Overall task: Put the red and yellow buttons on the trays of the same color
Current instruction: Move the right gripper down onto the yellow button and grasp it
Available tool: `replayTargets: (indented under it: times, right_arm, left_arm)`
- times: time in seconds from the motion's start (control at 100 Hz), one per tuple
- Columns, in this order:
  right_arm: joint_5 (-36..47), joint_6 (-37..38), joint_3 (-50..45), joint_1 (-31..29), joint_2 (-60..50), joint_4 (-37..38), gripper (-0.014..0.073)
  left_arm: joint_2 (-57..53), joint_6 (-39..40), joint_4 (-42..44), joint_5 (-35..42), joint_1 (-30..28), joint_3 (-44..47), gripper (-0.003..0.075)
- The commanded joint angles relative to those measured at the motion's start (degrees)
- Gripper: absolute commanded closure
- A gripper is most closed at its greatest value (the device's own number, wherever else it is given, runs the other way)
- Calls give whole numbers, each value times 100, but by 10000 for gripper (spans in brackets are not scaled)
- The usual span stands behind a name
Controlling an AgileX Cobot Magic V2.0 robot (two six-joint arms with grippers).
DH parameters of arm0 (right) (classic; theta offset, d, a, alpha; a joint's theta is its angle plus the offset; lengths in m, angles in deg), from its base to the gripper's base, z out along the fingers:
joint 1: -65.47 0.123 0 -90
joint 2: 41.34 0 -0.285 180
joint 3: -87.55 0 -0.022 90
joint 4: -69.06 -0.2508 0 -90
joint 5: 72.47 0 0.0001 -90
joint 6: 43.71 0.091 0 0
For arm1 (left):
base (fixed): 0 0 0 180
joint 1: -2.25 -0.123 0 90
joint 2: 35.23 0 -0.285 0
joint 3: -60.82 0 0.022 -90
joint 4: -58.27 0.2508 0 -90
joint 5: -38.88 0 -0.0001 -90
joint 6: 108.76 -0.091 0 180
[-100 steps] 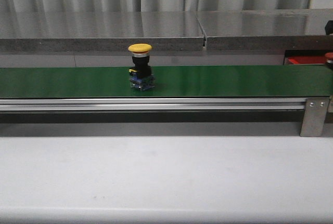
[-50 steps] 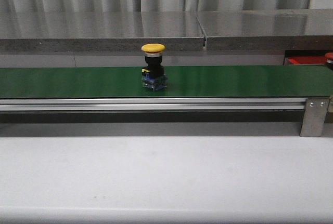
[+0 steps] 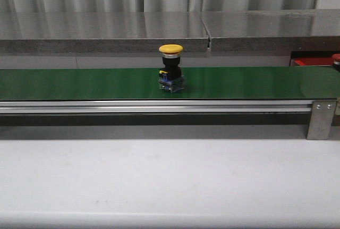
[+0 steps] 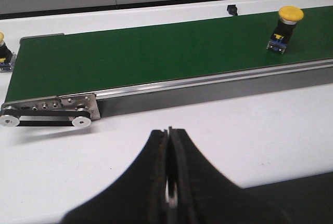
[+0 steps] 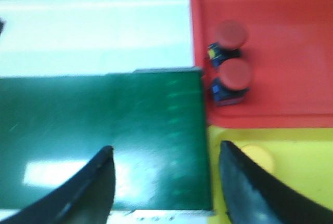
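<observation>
From my remote seat I saw a yellow mushroom-capped push button [image 3: 171,68] with a black body and blue base standing upright on the long green conveyor belt [image 3: 79,83], roughly at the middle of the belt's visible length in the front view; the left wrist camera showed the same button [image 4: 284,28] near one edge of its frame. A second yellow-capped button [image 4: 3,52] sat just beyond the roller end of the belt, on the white table [image 3: 170,181], half cut off by the frame edge. At the belt's other end, the right wrist camera showed a bright red shallow plastic tray [image 5: 291,42] holding two red-capped buttons [image 5: 231,33] [image 5: 233,74], lying touching each other close to the tray wall nearest the belt. Next to it lay a yellow shallow tray [image 5: 302,167], with a round yellow cap [image 5: 257,157] inside it, partly hidden behind a finger. In the front view only a sliver of the red tray [image 3: 313,62] showed behind the belt's far right end. The left gripper [image 4: 169,182] hung over the table in front of the belt, its jaws pressed together with nothing between them. The right gripper [image 5: 164,182] hovered over the belt's end beside the trays, its jaws spread wide and empty; that picture was somewhat blurred.
</observation>
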Motion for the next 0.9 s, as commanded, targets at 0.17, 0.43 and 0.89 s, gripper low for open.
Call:
replayTargets:
  times: [0.17,0.43,0.89]
  right_arm:
    - [3,-93,128,621,-224,137,8]
    - [-693,-580,344,1152,-3,131,8]
    - [-1350,-1973,1049,1925,921,-347,8]
  left_arm:
    - [61,38,-123,380,47,-149,741]
    - [61,38,-123,380,47,-149,741]
    - [61,38,-123,380,47,-149,741]
